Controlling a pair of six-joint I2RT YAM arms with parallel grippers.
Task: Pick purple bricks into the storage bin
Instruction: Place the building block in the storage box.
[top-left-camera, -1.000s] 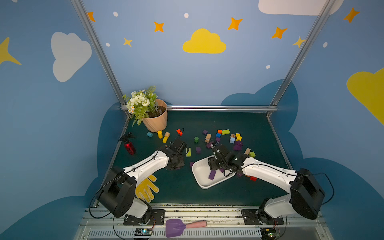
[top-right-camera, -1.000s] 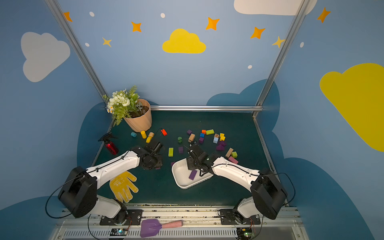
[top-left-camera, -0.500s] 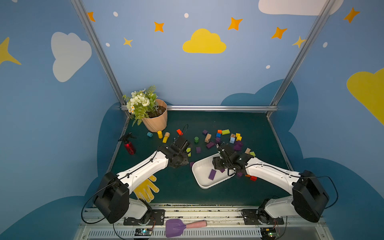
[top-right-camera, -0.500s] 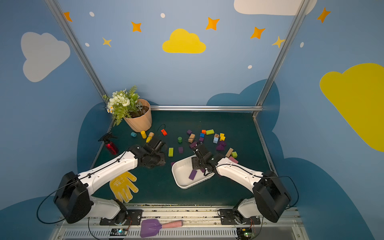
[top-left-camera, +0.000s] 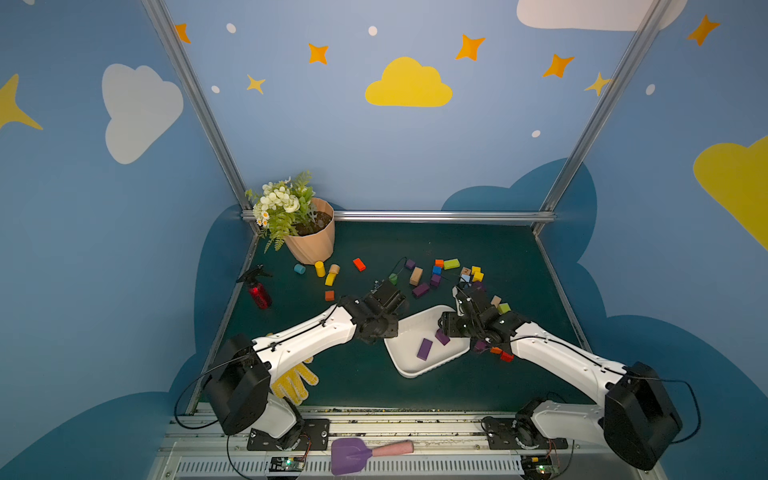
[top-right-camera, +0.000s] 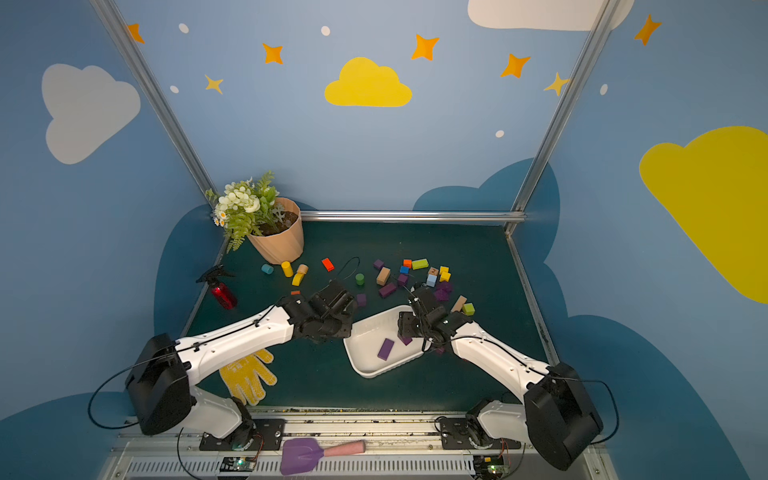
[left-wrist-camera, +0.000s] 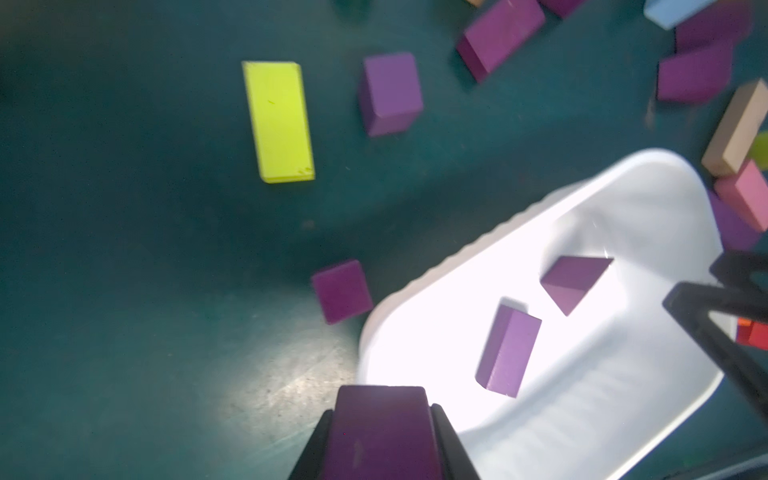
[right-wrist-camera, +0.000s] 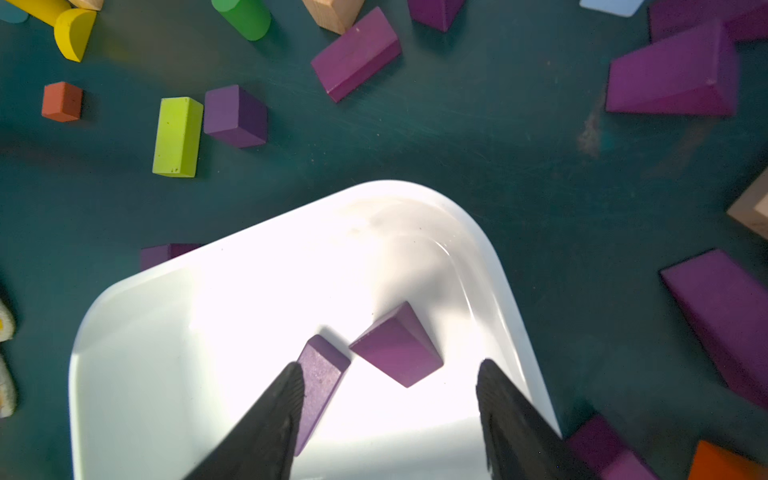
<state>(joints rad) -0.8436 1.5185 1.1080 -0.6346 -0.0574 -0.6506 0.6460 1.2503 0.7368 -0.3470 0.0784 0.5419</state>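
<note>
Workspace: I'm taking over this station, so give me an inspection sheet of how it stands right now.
Surface: dark green mat, scuffed.
Job's things: storage bin holds two purple bricks; held brick in the left gripper; loose purple bricks lie on the mat.
Clutter: coloured blocks, flowerpot, spray bottle, yellow glove, purple scoop on the front rail.
Grippers: left gripper shut on the held brick at the bin's rim; right gripper open above the bin.
Cables: thin black cable arcs over the mat by the left wrist.
Surroundings: blue walls with clouds and stars.
</note>
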